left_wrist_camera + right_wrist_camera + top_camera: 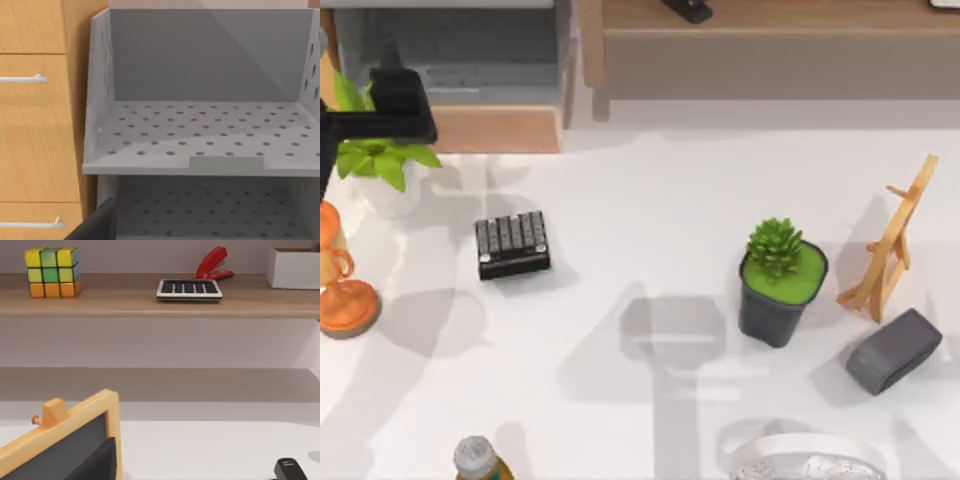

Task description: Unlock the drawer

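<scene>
The drawer (495, 128) stands at the table's back left, its light tan front panel facing the table and an open grey rack showing above it. The black keypad (513, 244) lies on the white table in front of it, apart from both arms. My left gripper (392, 72) hovers over the drawer's left end and points at it. The left wrist view looks into a grey perforated rack (200, 130), with one dark finger (95, 225) at the picture's edge. In the right wrist view, a dark finger (95, 465) shows in front of a small chalkboard easel (60, 440).
A long wooden shelf unit (770, 50) runs along the back right. A leafy plant (380, 165), orange trophy (340, 290), succulent pot (780, 285), wooden easel (890, 245), grey block (895, 350) and bottle (480, 460) stand around the table.
</scene>
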